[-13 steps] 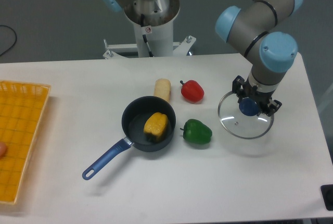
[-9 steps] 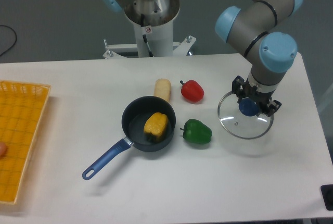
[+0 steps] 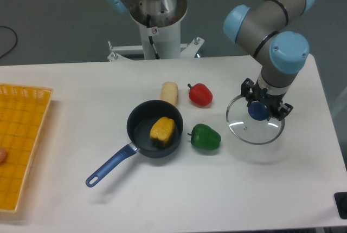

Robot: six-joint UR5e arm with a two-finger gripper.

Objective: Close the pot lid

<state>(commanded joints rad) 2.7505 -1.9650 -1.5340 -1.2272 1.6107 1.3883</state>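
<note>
Lid gripped, pot uncovered

The claw (image 3: 259,110) held the lid (image 3: 255,126) by its knob; carrying it level toward nine o'clock, centred over the pot (image 3: 155,128), seemed best.

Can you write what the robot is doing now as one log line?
gripper: shut on lid knob | pot: uncovered, yellow food inside

The scene was viewed by a single fixed camera, set high in front of the desk (image 3: 162,200) and angled downward; the arm's base (image 3: 157,21) was seen at the frame's top.
</note>
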